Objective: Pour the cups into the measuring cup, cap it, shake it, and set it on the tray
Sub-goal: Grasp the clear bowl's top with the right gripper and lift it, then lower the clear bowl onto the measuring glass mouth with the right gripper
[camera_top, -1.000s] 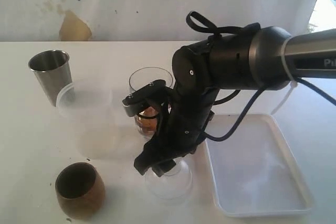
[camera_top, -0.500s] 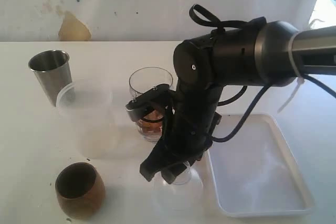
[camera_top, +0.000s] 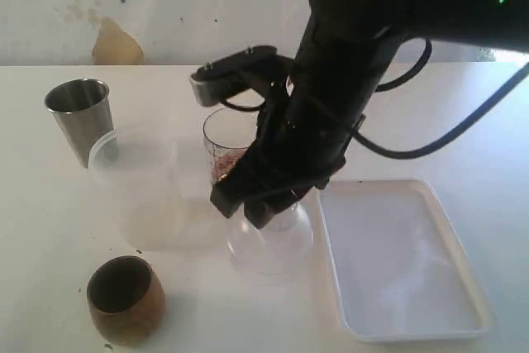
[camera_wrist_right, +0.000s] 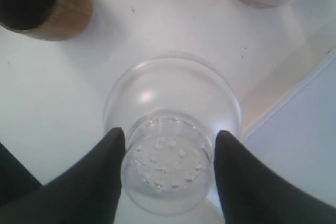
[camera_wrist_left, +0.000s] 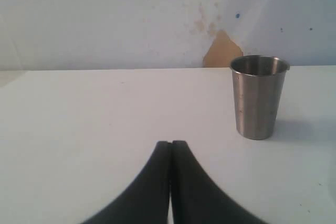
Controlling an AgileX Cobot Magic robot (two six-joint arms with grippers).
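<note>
Beside the tray [camera_top: 397,262], your right end effector [camera_wrist_right: 169,150] pinched the cap [camera_top: 270,241] by its ribbed knob, dome mouth downward, well clear of the worktop; you needed to carry it level over the measuring cup [camera_top: 225,145] behind, centre rim on rim, then press; your left end effector [camera_wrist_left: 170,150], pressed together, faced the far steel tumbler [camera_wrist_left: 259,98].

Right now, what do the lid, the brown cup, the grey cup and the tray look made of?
Lid: clear plastic, glossy; the table shows through it.
Brown cup: looks like wood, matte, warm brown with a dark inside.
Grey cup: metal, probably steel, with a brushed sheen.
Tray: white, smooth, likely plastic.
</note>
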